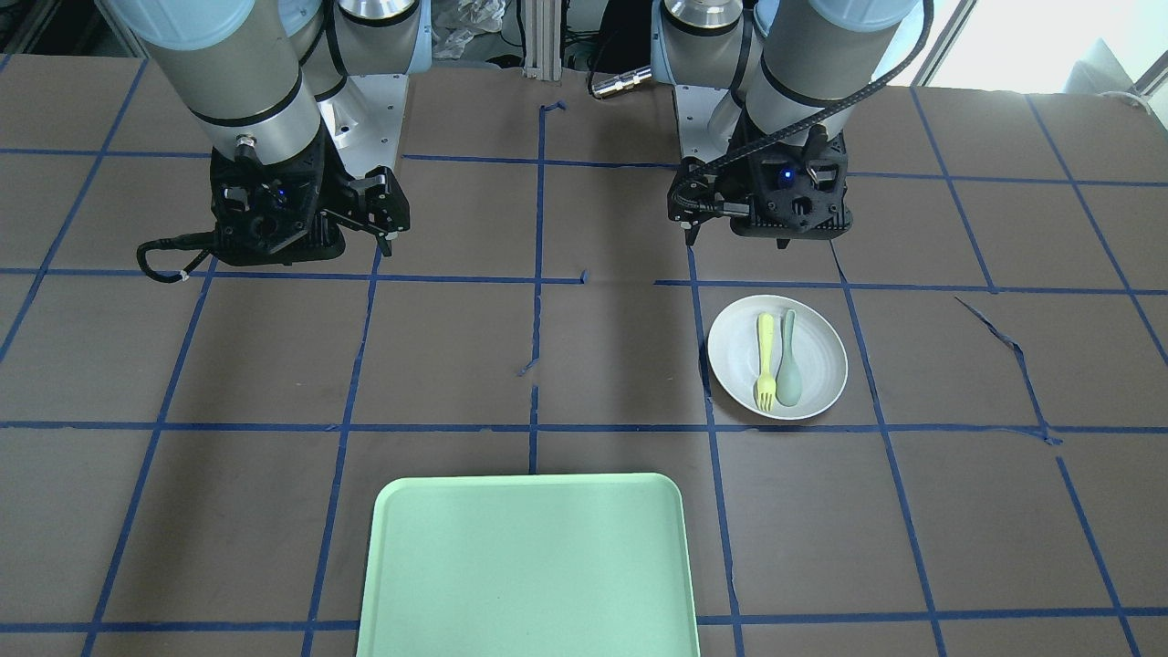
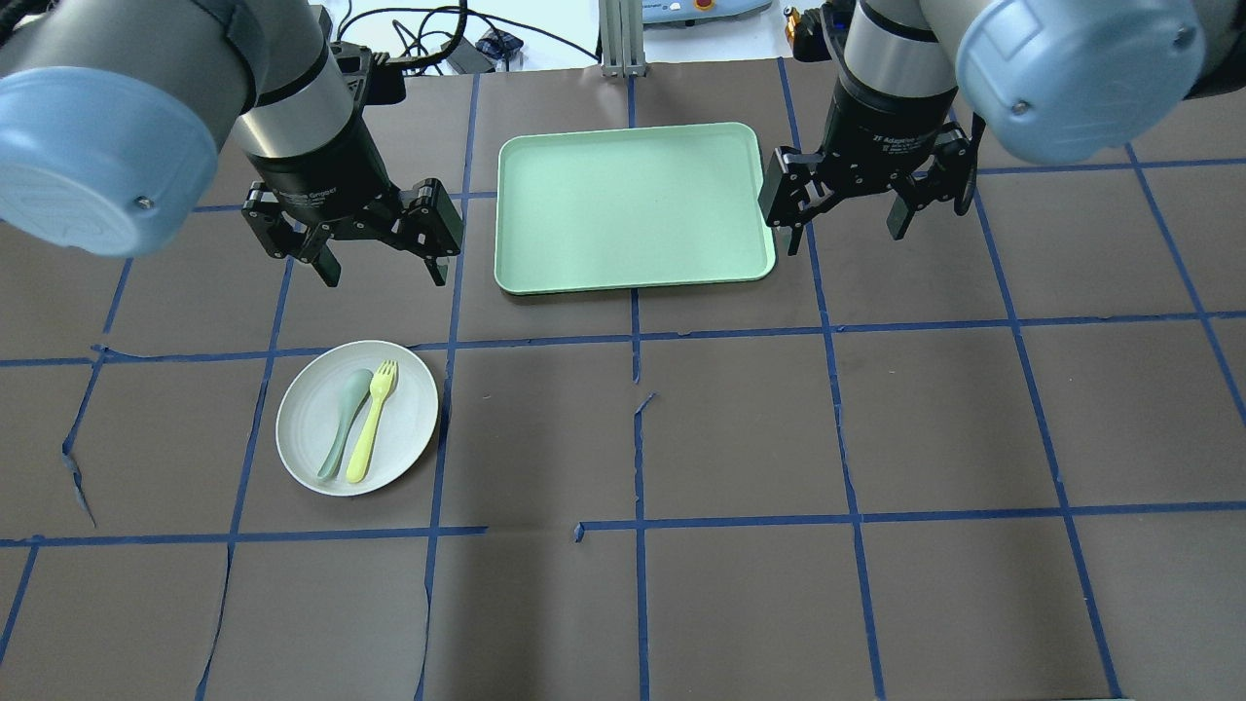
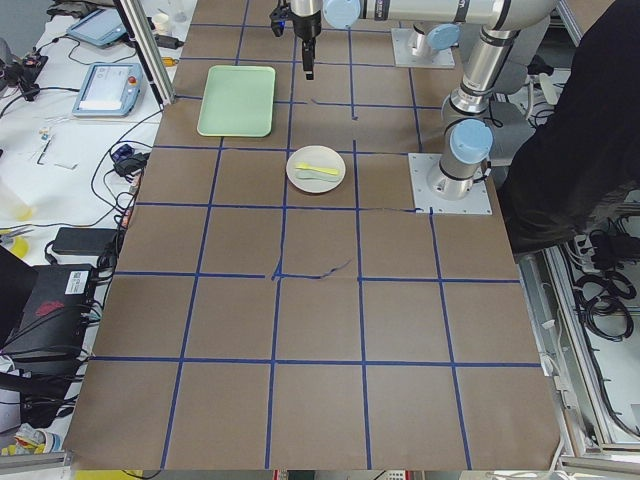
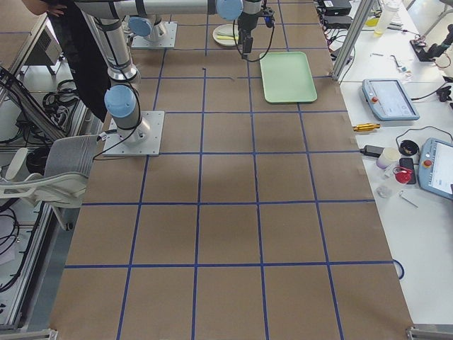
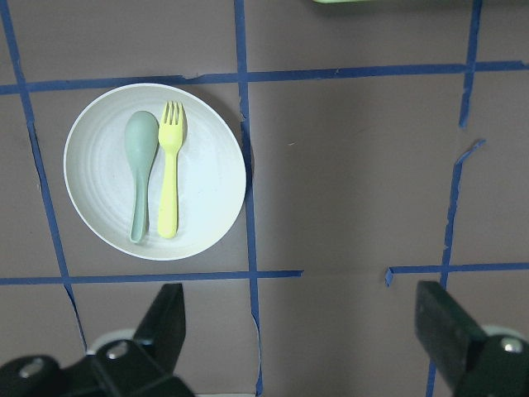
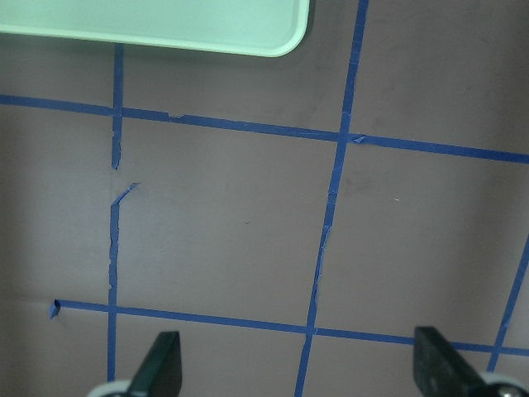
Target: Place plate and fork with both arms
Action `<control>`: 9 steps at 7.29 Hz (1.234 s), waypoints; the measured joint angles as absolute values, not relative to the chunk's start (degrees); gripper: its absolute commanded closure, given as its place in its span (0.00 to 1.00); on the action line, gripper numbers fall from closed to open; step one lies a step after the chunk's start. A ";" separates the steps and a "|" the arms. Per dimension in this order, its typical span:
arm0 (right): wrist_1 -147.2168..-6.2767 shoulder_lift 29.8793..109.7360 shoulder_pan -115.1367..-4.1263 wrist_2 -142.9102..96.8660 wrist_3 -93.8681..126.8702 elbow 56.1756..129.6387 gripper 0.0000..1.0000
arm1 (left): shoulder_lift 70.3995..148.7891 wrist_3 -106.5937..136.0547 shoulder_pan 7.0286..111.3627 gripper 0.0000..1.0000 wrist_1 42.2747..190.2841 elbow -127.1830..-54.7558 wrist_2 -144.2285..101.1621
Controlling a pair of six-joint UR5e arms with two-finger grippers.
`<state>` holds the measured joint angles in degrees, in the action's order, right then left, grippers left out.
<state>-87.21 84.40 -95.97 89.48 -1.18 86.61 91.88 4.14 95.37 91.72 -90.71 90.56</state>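
Note:
The off-white plate lies on the table on my left side. The yellow fork lies on it next to a grey-green spoon. The left wrist view shows the plate, fork and spoon at upper left. My left gripper is open and empty, hovering above the table to the right of the plate. My right gripper is open and empty, hovering above the table on the near side of the green tray.
The pale green tray lies empty at the table's far middle. Its corner shows in the right wrist view. The brown table cover has blue tape grid lines with some torn spots.

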 measured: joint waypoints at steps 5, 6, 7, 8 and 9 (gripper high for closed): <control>-87.47 84.29 -95.98 89.54 -0.91 86.91 0.00 | 92.14 4.25 95.59 0.00 91.76 -91.40 90.32; -87.53 84.18 -95.98 89.52 -0.91 87.03 0.00 | 92.09 4.19 95.60 0.00 91.76 -91.45 90.39; -87.76 83.98 -95.97 89.54 -0.96 86.97 0.00 | 91.88 4.28 95.53 0.00 91.86 -91.51 90.47; -88.36 83.84 -95.93 89.61 -0.99 86.81 0.00 | 91.66 4.56 95.35 0.00 92.15 -91.42 90.47; -88.96 83.92 -95.90 90.02 -0.99 86.70 0.00 | 91.56 4.79 95.16 0.00 92.45 -91.27 90.45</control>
